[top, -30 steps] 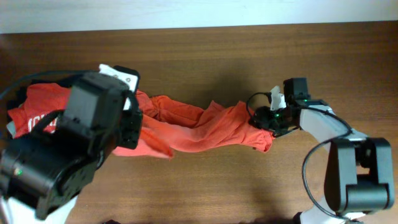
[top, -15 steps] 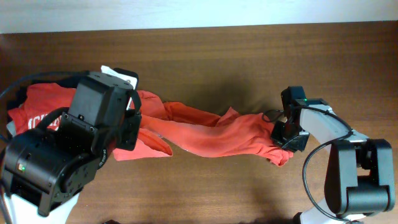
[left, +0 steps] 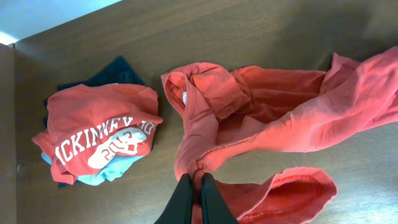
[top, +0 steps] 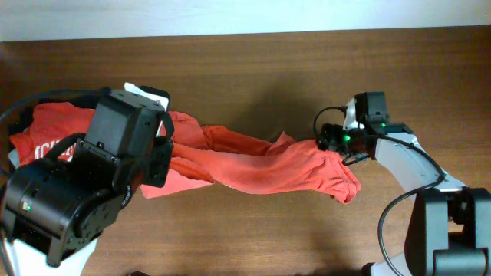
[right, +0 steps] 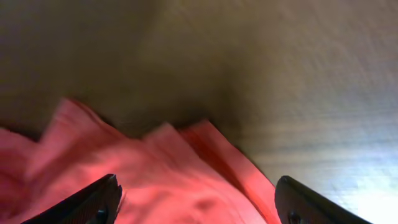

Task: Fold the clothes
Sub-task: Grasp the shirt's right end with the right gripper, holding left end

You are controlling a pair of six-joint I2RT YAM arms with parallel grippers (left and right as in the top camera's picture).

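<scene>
T-shirt [top: 261, 165]: bunched, stretched left-to-right across desk [top: 268, 69] middle.
Left gripper [left: 194, 182]: clamped on a fabric edge, likely anchoring it for spreading.
Right gripper [right: 196, 202]: jaws wide, empty, above right end.

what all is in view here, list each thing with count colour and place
T-shirt: one, orange-red, stretched crumpled across the table's middle
printed shirt: one, red with white lettering, folded atop the left pile
blue garment: one, pale blue, folded under the printed shirt
dark garment: one, navy, lowest in that pile
table: one, brown wood, under everything
left pincer: one, black, shut on the T-shirt's left end
right pincer: one, black, open over the T-shirt's right end
</scene>
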